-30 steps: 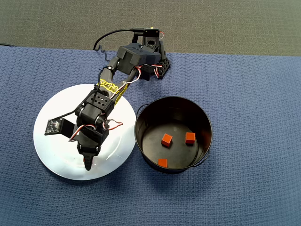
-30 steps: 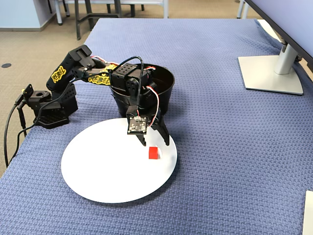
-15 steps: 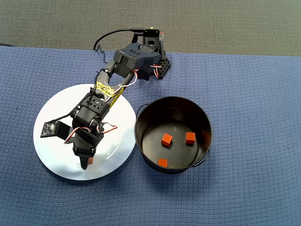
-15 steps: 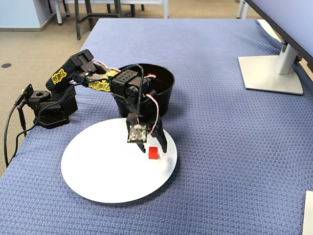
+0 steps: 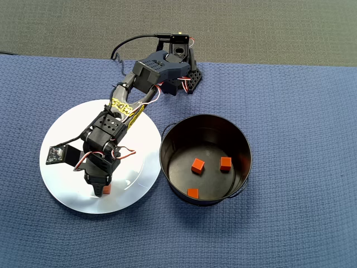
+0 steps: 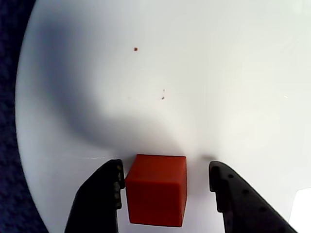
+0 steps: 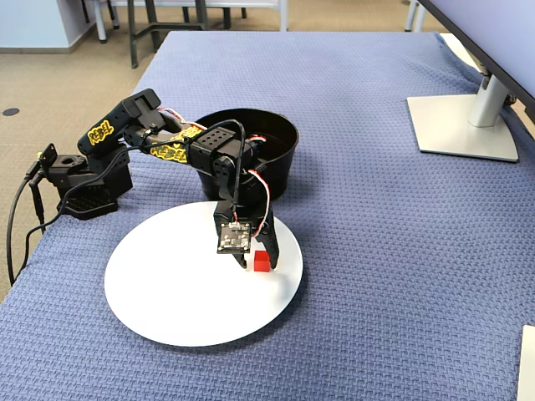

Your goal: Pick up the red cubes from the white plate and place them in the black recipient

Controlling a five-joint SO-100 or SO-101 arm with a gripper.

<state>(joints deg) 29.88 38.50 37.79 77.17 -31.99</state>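
The gripper [image 6: 163,194] stands open astride one red cube [image 6: 156,189] near the white plate [image 6: 233,73]'s rim, a gap beside one finger [image 6: 232,194] in the wrist view, while only the overhead view shows three red cubes [image 5: 197,166] inside the black recipient [image 5: 167,139] just beside the plate.

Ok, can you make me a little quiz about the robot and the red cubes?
1. How many red cubes lie inside the black pot?
2. True or false: the gripper is shut tight on a cube.
3. Where is the last cube? A) on the blue cloth B) on the white plate, between the gripper's fingers C) in the pot

Key: 1) Three. 2) False, it is open around the cube. 3) B.
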